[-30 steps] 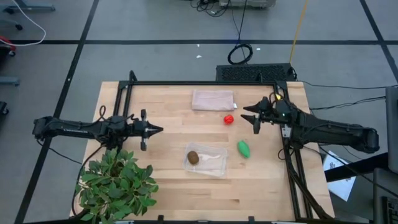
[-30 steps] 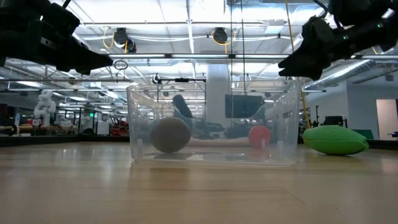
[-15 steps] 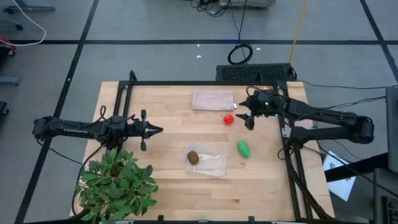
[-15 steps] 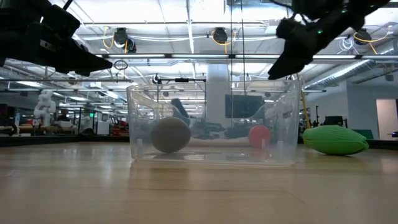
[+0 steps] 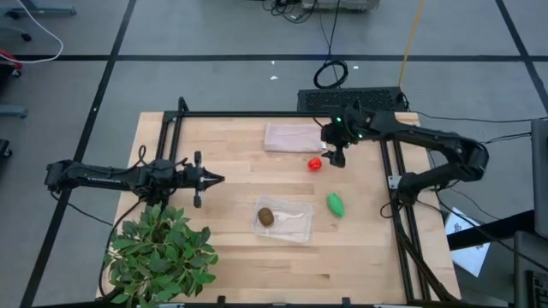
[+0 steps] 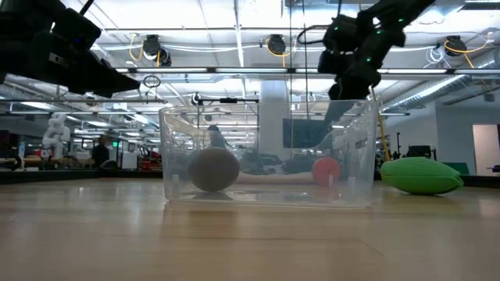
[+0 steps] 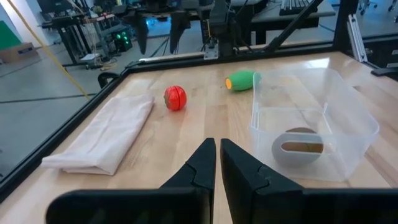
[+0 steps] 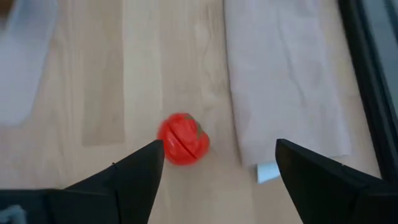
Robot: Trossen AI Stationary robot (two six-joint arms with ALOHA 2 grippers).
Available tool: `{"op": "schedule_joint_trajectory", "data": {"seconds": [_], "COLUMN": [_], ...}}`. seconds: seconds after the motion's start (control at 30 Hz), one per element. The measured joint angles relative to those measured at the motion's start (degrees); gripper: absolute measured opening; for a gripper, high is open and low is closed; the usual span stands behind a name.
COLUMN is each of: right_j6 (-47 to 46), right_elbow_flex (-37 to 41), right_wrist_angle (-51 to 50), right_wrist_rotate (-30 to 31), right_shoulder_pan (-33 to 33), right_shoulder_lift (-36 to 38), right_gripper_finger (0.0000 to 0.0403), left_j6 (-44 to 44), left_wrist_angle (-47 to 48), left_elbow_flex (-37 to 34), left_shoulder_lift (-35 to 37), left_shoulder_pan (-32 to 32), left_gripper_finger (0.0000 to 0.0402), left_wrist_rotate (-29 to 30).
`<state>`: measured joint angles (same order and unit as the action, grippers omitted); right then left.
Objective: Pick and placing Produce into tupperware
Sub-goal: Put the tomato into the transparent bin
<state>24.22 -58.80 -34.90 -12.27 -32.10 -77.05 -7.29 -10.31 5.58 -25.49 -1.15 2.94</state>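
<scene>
The clear tupperware sits near the table's middle with the brown kiwi inside it. The red tomato-like fruit lies on the bare wood toward the far right; the bright green oval lies right of the tupperware. My right gripper hovers open just right of and above the red fruit, tipped downward, touching nothing. My left gripper waits shut at the left, pointing toward the table's middle.
A folded pinkish-beige cloth lies at the far edge, just behind the red fruit. A leafy potted plant fills the near left corner. A black frame borders the table. Bare wood lies along the near edge.
My right gripper has swung from the table's right side toward the far edge and the left, over to the red fruit, has tipped downward and rolled, and has opened wider. The fruits, the tupperware and my left arm have kept still.
</scene>
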Motion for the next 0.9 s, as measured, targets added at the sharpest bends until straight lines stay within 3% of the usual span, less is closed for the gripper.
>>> {"op": "schedule_joint_trajectory", "data": {"seconds": [0.43, 0.9], "right_j6": [13.1, 18.3], "right_elbow_flex": [-11.1, -11.1], "right_wrist_angle": [-9.0, -11.6], "right_wrist_rotate": [0.0, -3.0], "right_shoulder_pan": [-1.3, 2.8], "right_shoulder_lift": [-16.7, -20.1], "right_gripper_finger": [0.0338, 0.0338], "left_j6": [-0.5, 0.3], "left_wrist_angle": [1.2, 2.1], "left_elbow_flex": [0.0, 0.0], "left_shoulder_lift": [0.0, 0.0], "left_shoulder_pan": [0.0, 0.0], "left_gripper_finger": [0.0028, 0.0028], "left_wrist_rotate": [0.1, 0.1]}}
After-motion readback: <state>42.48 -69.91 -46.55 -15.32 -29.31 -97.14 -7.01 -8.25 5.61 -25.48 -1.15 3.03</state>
